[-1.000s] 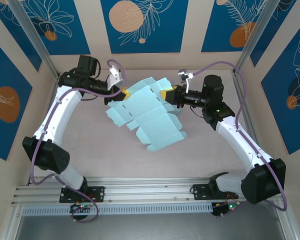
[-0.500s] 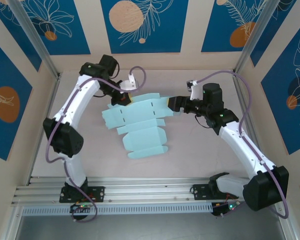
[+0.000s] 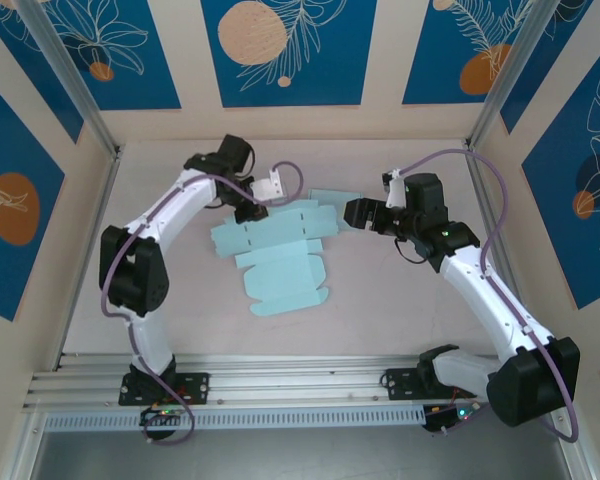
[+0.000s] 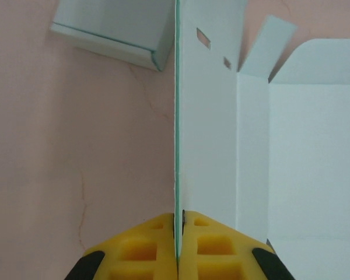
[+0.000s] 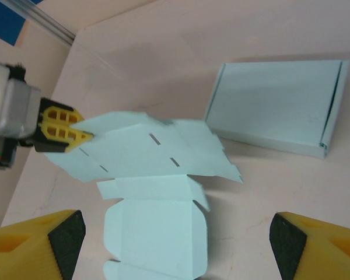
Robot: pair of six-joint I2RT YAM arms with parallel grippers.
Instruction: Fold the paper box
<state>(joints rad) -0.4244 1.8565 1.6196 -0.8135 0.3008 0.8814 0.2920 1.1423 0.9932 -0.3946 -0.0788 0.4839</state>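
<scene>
The paper box (image 3: 278,258) is an unfolded light-blue sheet, its front part flat on the table and its far panel raised. My left gripper (image 3: 253,212) is shut on the far edge of that panel. In the left wrist view the yellow fingertips (image 4: 199,233) pinch the upright panel (image 4: 207,116) edge-on. My right gripper (image 3: 348,214) hangs open just right of the sheet, touching nothing. From the right wrist, the sheet (image 5: 157,175) lies between and beyond my wide-spread fingers (image 5: 38,245), with the left gripper (image 5: 84,133) clamped on its far left corner.
A second, folded-up light-blue box (image 3: 335,197) lies on the table behind the sheet; it also appears as a flat closed box (image 5: 274,108) and a corner of one (image 4: 111,26). Patterned walls and metal posts enclose the table.
Both arms have come down, lowering the sheet from mid-air onto the table. My right gripper has opened and let go of the sheet's right edge.
</scene>
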